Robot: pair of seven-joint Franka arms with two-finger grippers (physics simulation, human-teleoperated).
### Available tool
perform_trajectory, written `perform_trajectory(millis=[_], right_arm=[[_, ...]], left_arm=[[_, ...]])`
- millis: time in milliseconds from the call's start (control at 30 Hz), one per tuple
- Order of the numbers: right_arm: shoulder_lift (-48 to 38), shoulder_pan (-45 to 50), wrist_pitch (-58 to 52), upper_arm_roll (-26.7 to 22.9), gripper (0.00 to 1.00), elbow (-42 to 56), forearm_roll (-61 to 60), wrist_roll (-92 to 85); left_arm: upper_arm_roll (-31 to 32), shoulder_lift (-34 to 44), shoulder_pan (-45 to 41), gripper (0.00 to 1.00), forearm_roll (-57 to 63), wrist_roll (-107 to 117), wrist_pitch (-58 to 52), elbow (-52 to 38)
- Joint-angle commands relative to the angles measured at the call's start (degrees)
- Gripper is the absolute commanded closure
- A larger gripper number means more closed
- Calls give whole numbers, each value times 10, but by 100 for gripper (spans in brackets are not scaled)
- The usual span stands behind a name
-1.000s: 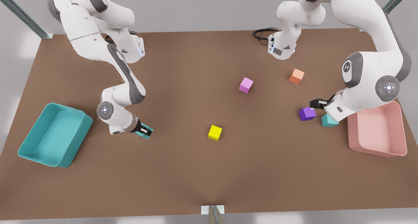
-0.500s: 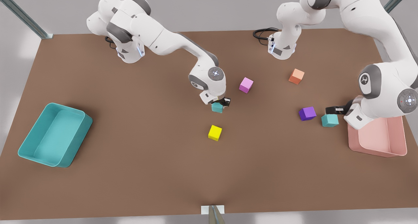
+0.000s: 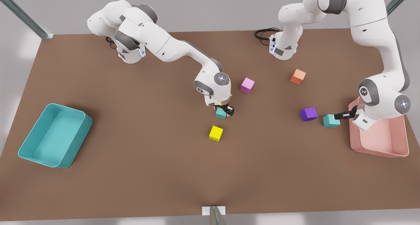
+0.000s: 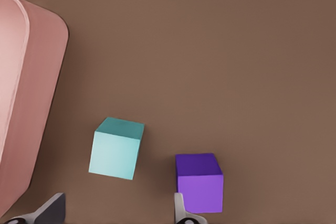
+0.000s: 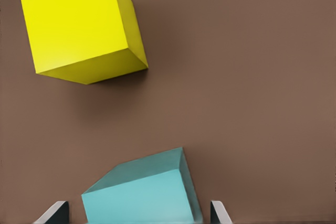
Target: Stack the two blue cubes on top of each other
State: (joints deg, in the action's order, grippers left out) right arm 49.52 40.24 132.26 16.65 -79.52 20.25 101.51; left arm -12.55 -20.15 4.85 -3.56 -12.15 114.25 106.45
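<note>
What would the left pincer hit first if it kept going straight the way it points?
Probably the small matte teal cube lying between its open fingers' line; the left pincer points at it, with the purple cube just beside.

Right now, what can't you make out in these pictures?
1. Front view: the right pincer and its wrist cover part of the middle teal cube, so I cannot tell whether it rests on the table.
2. Right wrist view: the picture's edge cuts off that cube's near side.
3. Front view: the left arm hides a corner of the pink bin; the left pincer sits beside the second teal cube.
4. Left wrist view: the edge cuts off most of the bin.
</note>
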Motion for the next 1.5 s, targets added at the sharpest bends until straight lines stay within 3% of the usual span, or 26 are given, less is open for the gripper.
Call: perform_trajectory(millis=[0,200,233,300,400,467,600,700,933,1200,1233,1267,1367,1467], right_arm=[[-5,-2,-3,0,0,1,0,174],[-103,-63,-52,3,0,-24,-4,127],[-128,-107,-102,7,0,-23,-18,-5],[-148,-253,-243,4,0,-6,-188,-472],[-166,-443,-433,0,0,71,-167,-906],[-254,-443,-568,7,0,100,-106,-925],[-342,-442,-658,9,0,143,-117,-946],[-482,-445,-644,6,0,37,-121,-945],[-411,-447,-613,3,0,51,-115,-943],[-403,-438,-618,6,0,51,-113,-940],[-403,-438,-618,6,0,51,-113,-940],[-403,-438,-618,6,0,51,-113,-940],[-403,-438,-618,6,0,51,-112,-939],[-403,-438,-618,6,0,52,-112,-939]], left_arm=[[0,-6,3,0,0,-53,75,7],[0,-25,3,0,0,-84,92,26],[0,-32,5,0,2,-91,92,26],[0,-41,7,0,2,-91,101,26],[0,-48,10,0,2,-108,108,35],[0,-60,15,0,1,-108,121,34],[0,-70,15,0,0,-108,128,35],[0,-75,16,0,0,-107,128,39],[0,-101,21,0,0,-108,129,39],[0,-133,21,1,-2,-108,161,39],[0,-133,21,20,-2,-108,161,39],[0,-133,21,30,-2,-108,161,39],[0,-133,20,40,-2,-108,161,39],[1,-118,15,40,-1,-108,160,38]])
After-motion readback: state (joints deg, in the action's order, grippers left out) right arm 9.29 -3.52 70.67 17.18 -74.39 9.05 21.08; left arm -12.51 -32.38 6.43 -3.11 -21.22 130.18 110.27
